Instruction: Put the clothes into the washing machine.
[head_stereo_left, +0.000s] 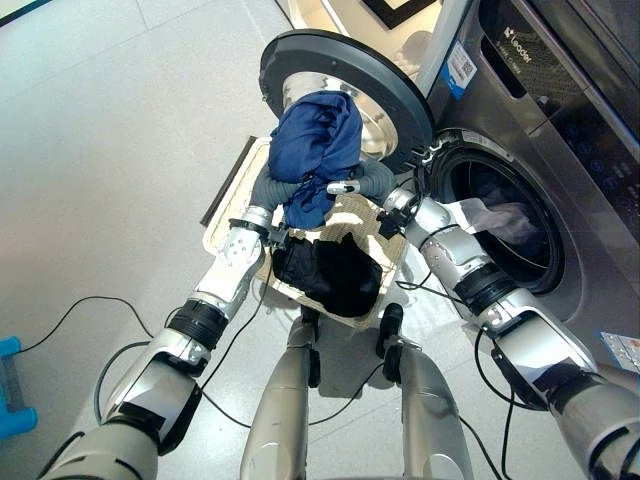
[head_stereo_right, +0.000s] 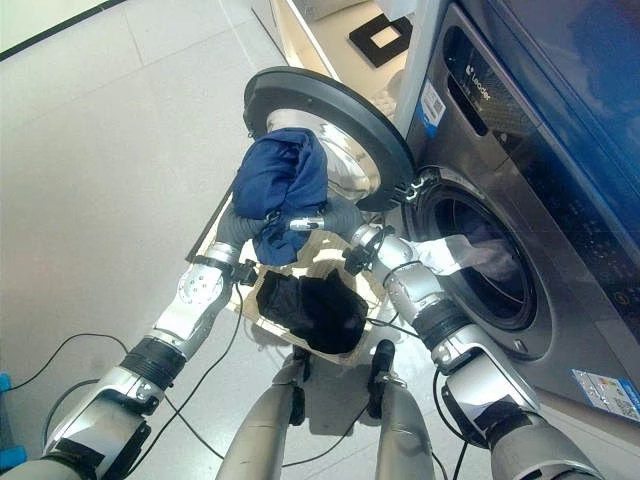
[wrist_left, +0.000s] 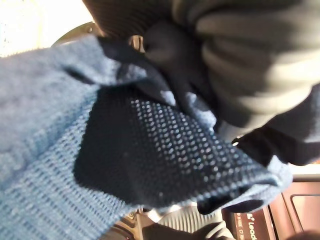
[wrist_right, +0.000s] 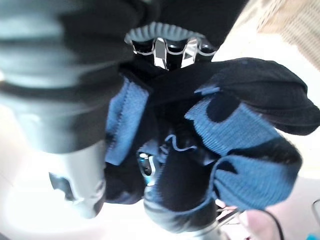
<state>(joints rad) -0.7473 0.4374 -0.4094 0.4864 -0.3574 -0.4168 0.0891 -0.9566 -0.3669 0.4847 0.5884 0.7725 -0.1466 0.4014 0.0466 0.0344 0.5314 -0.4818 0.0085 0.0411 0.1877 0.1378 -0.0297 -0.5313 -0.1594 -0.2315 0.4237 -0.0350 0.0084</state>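
A dark blue knit garment (head_stereo_left: 315, 150) hangs bunched between my two hands, lifted above the basket (head_stereo_left: 222, 238). My left hand (head_stereo_left: 268, 188) goes in under its left side, buried in the cloth (wrist_left: 150, 150). My right hand (head_stereo_left: 372, 180) is open at the right side, a silver finger (head_stereo_left: 345, 187) over the fabric (wrist_right: 240, 145). A black garment (head_stereo_left: 335, 275) lies in the basket below. To the right is the washing machine's opening (head_stereo_left: 520, 260), with pale cloth (head_stereo_left: 490, 215) hanging at its mouth. The round door (head_stereo_left: 340, 70) stands swung open behind the blue garment.
The grey washing machine front (head_stereo_left: 590, 180) fills the right side. The basket sits on a pale tiled floor (head_stereo_left: 120, 130) right by the machine. A blue object (head_stereo_left: 10, 395) lies at the far left edge.
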